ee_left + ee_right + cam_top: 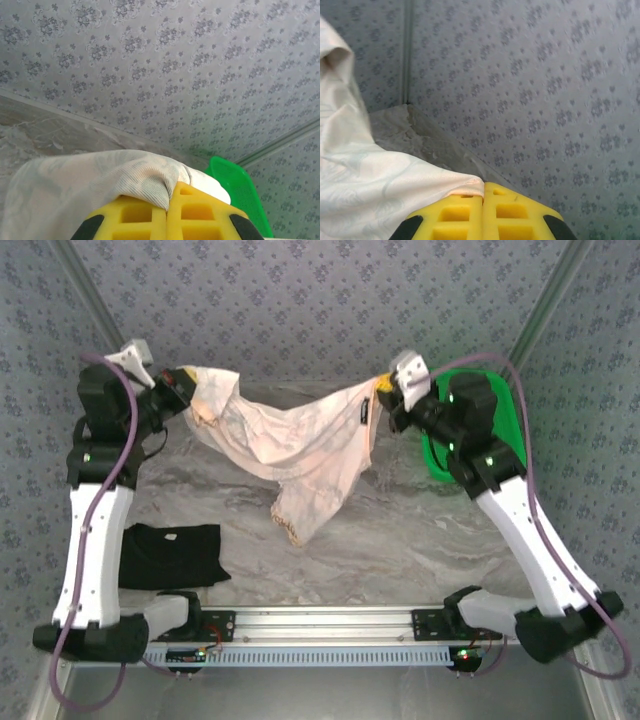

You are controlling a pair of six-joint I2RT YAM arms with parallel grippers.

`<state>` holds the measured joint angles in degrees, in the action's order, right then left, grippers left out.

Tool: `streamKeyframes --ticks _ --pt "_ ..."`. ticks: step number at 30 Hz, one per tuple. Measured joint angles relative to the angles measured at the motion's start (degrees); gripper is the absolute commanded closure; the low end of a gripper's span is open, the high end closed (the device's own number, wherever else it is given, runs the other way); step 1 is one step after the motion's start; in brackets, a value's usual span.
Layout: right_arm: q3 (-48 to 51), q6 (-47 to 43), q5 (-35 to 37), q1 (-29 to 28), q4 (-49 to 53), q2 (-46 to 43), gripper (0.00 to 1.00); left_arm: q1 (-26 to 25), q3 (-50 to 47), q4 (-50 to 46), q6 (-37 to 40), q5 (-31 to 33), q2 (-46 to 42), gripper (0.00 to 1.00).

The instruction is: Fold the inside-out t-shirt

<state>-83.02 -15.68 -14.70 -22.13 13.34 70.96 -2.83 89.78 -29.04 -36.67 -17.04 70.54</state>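
The inside-out t-shirt (295,445), pale peach with faint print and a small dark label near its right end, hangs stretched in the air between my two grippers, its lower part drooping toward the table. My left gripper (186,383) is shut on the shirt's left end; in the left wrist view the cloth (95,187) is pinched between the yellow fingers (137,215). My right gripper (384,388) is shut on the shirt's right end; the hem (395,190) runs into the closed yellow fingers (512,212) in the right wrist view.
A plain black folded garment (170,554) lies on the marble table near the left arm. A green basket (505,415) stands at the back right behind the right arm, also seen as a green basket (240,192) in the left wrist view. Patterned walls surround the table.
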Motion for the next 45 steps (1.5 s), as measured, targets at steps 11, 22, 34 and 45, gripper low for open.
streamKeyframes --ticks 11,22,34,45 --pt "0.92 17.31 -3.28 9.4 9.86 16.74 0.52 2.19 -17.73 1.55 -1.29 -0.13 17.35 0.04" --pt "24.33 12.92 0.52 -13.86 15.8 12.94 0.5 5.9 -29.49 -0.94 -6.08 -5.97 24.76 0.0" --pt "26.01 -9.18 7.96 -27.8 2.62 28.33 0.52 5.33 -37.2 -1.46 -5.9 1.22 7.21 0.03" --pt "29.38 -11.19 5.75 -25.83 5.57 21.4 1.0 -0.22 -38.66 -3.28 -5.92 1.14 5.53 0.04"
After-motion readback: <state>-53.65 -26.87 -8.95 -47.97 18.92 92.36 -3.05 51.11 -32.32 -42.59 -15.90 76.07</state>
